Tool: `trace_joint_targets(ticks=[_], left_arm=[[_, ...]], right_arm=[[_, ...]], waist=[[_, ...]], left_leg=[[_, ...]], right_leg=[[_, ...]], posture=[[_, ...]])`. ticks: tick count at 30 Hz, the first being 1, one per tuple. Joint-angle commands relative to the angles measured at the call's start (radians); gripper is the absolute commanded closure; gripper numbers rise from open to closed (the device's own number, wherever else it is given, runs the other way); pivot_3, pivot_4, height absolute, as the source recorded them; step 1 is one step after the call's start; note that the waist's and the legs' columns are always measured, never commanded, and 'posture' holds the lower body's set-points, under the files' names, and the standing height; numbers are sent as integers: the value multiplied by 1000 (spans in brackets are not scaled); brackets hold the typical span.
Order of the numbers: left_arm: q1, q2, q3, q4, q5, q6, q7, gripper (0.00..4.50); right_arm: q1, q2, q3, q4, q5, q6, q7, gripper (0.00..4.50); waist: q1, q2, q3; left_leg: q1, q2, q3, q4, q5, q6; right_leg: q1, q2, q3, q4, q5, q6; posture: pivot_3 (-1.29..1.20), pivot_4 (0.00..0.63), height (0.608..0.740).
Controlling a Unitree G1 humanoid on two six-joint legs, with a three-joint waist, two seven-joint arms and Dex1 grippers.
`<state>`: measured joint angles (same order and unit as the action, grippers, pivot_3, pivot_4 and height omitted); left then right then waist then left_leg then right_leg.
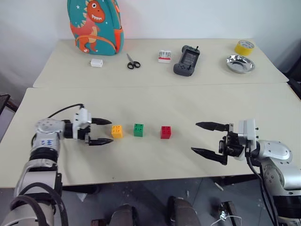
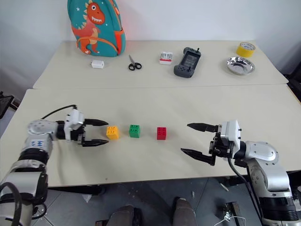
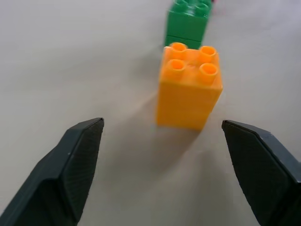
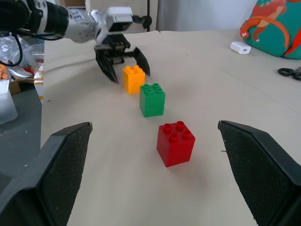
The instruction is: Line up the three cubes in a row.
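Three cubes, yellow cube (image 1: pixel 117 131), green cube (image 1: pixel 138 130) and red cube (image 1: pixel 166 132), sit in a row on the bench (image 1: pixel 155 103). The left claw (image 1: pixel 104 131) gapes just beside the yellow one. The right claw (image 1: pixel 205 138) stands wide apart, empty.

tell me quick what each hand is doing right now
left hand: open, holding nothing, just short of the yellow-orange cube
right hand: open, holding nothing

On the beige near table (image 1: pixel 150 160), yellow-orange studded plastic cube (image 1: pixel 117 131), green studded plastic cube (image 1: pixel 138 130) and red studded plastic cube (image 1: pixel 166 132) stand in a row, left to right, apart.
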<state>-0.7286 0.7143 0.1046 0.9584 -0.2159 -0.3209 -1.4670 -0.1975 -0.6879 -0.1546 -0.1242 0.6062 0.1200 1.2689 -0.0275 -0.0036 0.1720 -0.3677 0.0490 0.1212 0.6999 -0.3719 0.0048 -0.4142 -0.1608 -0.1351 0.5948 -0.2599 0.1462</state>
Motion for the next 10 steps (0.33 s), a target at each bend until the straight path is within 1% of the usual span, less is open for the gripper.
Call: trace_joint_targets(ticks=[1,2,4,5,7,10], left_arm=[[96,94,78,-221,-100,148,-18,258],[134,118,98,-287,-116,173,-12,258],[187,136,125,-379,-127,186,34,258],[200,139,130,-407,-132,195,46,258],[208,140,151,-461,-146,269,110,258],[239,157,161,-514,-155,283,109,258]], right_arm=[[-65,-58,-13,40,30,35,79,0],[-89,-72,-9,64,23,32,105,0],[-125,-83,-1,102,14,30,133,0],[-137,-83,4,116,8,23,141,0],[-160,-79,20,135,-3,16,159,0],[-191,-68,31,159,-15,7,166,0]], waist=[[0,0,0],[-1,0,0],[0,0,0],[3,0,0],[13,0,0],[18,0,0]], left_leg=[[0,0,0,0,0,0],[0,0,0,0,0,0],[0,0,0,0,0,0],[0,0,0,0,0,0],[0,0,-1,1,0,0],[0,0,0,2,0,0]], right_leg=[[0,0,0,0,0,0],[0,0,0,0,0,0],[0,0,0,0,0,0],[0,0,0,0,0,0],[1,0,0,1,0,0],[1,0,0,1,0,0]], posture=[[0,150,740],[0,150,740],[0,150,740],[0,150,740],[0,150,740],[0,150,740]])
